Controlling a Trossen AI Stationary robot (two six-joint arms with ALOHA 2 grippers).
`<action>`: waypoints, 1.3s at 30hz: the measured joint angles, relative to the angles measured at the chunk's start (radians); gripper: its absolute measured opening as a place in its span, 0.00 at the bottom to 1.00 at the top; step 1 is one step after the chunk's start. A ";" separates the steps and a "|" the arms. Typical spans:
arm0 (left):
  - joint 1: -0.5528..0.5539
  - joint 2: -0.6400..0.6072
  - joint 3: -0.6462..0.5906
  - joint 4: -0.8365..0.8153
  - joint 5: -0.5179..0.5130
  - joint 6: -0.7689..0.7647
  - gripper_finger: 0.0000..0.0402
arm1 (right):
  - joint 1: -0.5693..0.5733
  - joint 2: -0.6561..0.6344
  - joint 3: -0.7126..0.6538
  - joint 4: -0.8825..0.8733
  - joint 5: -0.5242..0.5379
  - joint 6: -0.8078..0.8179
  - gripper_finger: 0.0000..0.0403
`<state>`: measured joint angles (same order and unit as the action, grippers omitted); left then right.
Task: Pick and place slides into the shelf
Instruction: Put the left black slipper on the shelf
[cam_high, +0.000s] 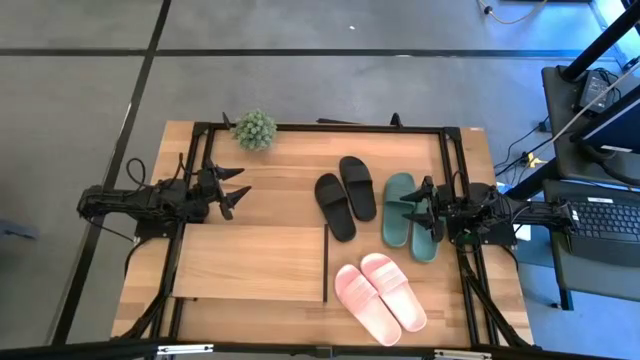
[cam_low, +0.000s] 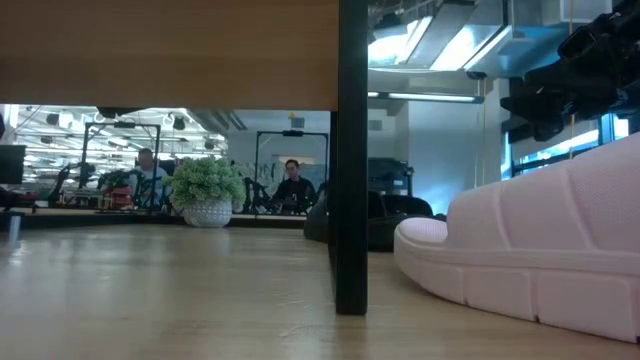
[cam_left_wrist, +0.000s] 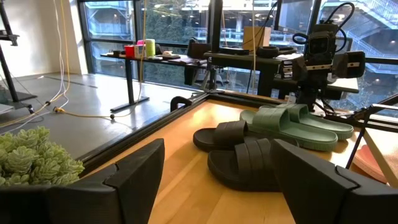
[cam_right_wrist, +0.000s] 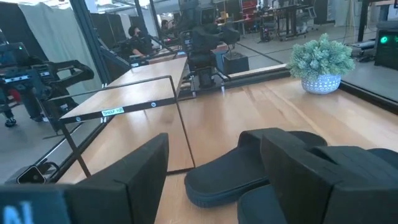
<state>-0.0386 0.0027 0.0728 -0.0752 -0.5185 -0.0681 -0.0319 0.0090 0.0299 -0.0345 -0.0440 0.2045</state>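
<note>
Only writing I can spot is a small white sticker on the shelf's (cam_right_wrist: 134, 93) edge in the right wrist view, too small for me to read. All three pairs of slides are on the table (cam_high: 290, 185), none on the shelf. From above, the black pair (cam_high: 345, 195) sits near the middle, right of the shelf's divider (cam_high: 327, 264), long axes running roughly front to back with a slight tilt. The green pair (cam_high: 410, 215) is just to its right, lined up much the same, and the pink pair (cam_high: 380, 290) lies nearer the front edge, angled diagonally. Can't really tell toes from heels in the high view. Right gripper (cam_high: 420, 208) hovers at the green pair with its fingers spread and nothing between them; whether it touches the slide I can't say. Left gripper (cam_high: 232, 188) hangs open and empty over the table behind the shelf, near the little potted plant (cam_high: 255, 129). The low view is mostly blocked: shelf board across the top, divider post down the middle, one pink slide (cam_low: 530, 260) huge on the right and cut off by the frame. A couple of people sit in the room beyond.
</note>
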 joint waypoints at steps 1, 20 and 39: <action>0.000 0.000 0.000 0.000 0.000 0.000 0.71 | 0.000 0.000 0.000 0.000 0.000 0.001 0.63; 0.000 0.000 0.000 0.000 0.000 0.000 0.71 | 0.000 0.000 0.000 0.012 -0.002 -0.003 0.63; 0.000 0.000 0.000 0.000 0.000 0.000 0.71 | 0.000 0.003 0.000 0.000 -0.001 -0.052 0.63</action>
<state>-0.0387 0.0029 0.0727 -0.0753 -0.5186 -0.0681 -0.0322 0.0124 0.0299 -0.0345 -0.0453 0.1521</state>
